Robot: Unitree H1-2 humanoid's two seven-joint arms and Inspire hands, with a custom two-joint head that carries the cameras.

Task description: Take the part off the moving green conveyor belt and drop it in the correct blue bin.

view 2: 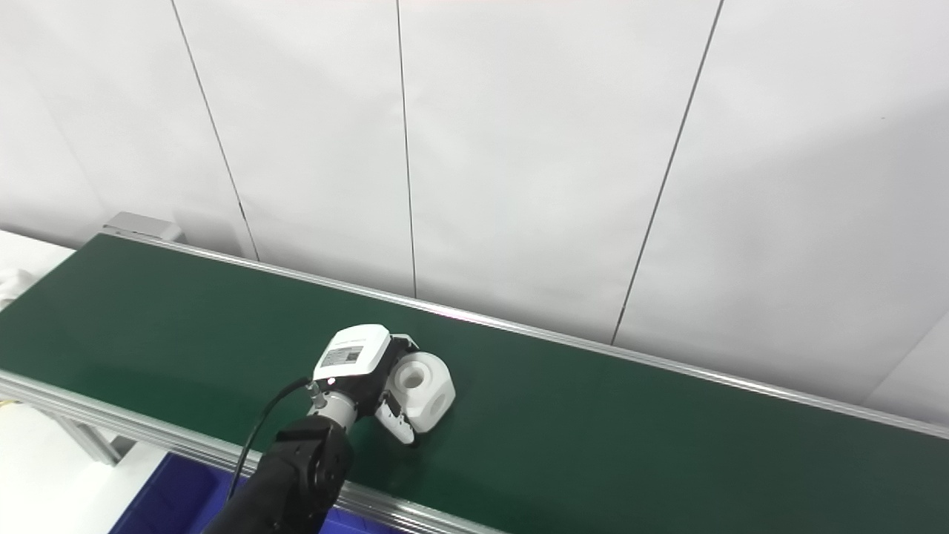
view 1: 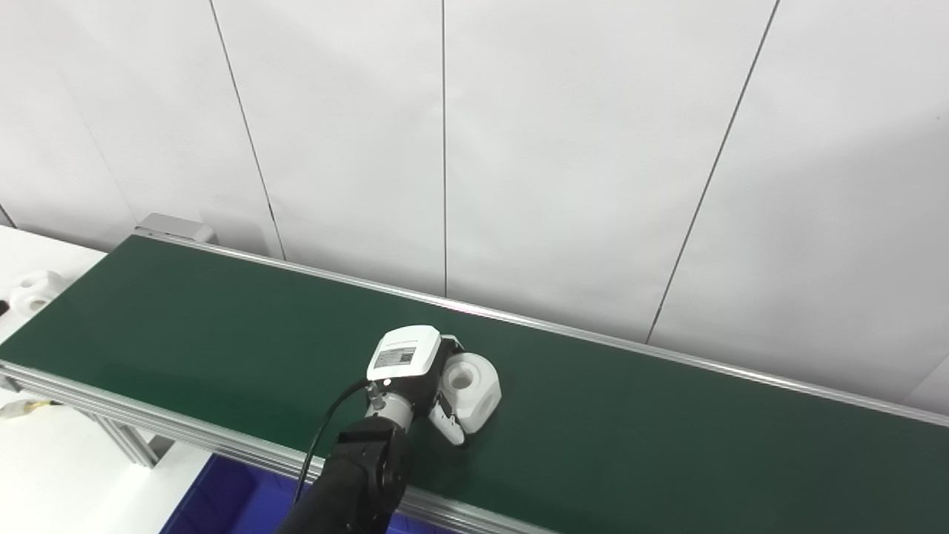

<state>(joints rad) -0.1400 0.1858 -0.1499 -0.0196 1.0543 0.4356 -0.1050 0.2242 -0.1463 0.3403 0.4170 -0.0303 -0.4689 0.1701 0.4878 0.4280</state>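
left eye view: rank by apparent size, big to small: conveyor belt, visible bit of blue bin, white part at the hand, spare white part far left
1. green conveyor belt
2. blue bin, partly hidden under the belt frame
3. white part at the left hand
4. spare white part on the side table, farther from the camera and cut by the belt edge, so true size is unsure

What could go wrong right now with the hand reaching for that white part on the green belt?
The left hand is beside the white part with a finger along its near side, but a firm grip isn't visible, so the part might slip or get pushed along the green belt. The blue bin sits below the near rail; a loose hold could drop the part outside it.
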